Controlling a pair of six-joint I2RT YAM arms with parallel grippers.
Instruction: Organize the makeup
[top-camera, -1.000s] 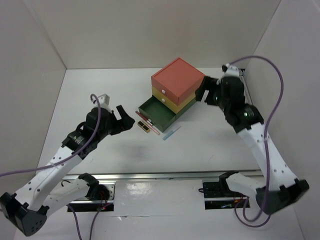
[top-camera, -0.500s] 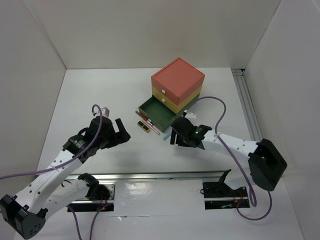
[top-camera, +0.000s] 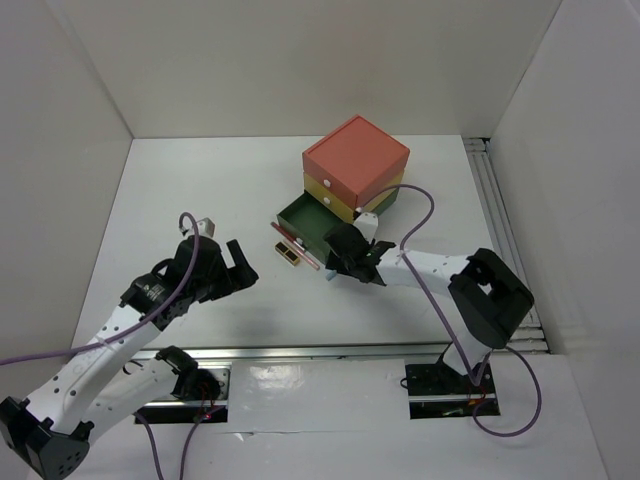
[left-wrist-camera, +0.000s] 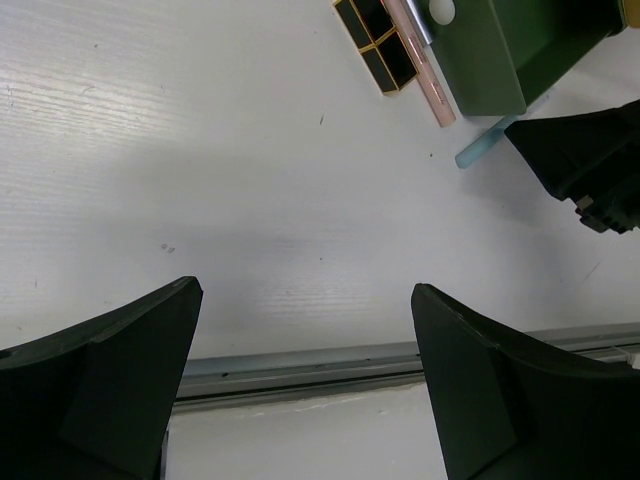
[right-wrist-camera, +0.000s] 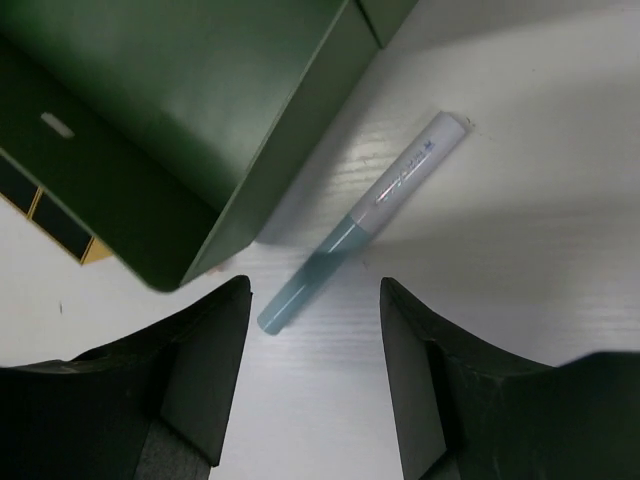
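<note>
Cosmetics on a white counter (top-camera: 180, 190): the left arm's black tool (left-wrist-camera: 305, 292) hangs spread wide, gripping nothing; a black square compact with gold edging (left-wrist-camera: 392, 62) and a slim pink lipstick tube (left-wrist-camera: 425, 70) lie just beside the pulled-out green drawer (right-wrist-camera: 170, 110) of a coral-yellow-green stacked box (top-camera: 352, 165); a pale blue stick (right-wrist-camera: 362, 222) lies at the drawer's corner, below the right tool (right-wrist-camera: 315, 285), whose fingers are parted and touch nothing
</note>
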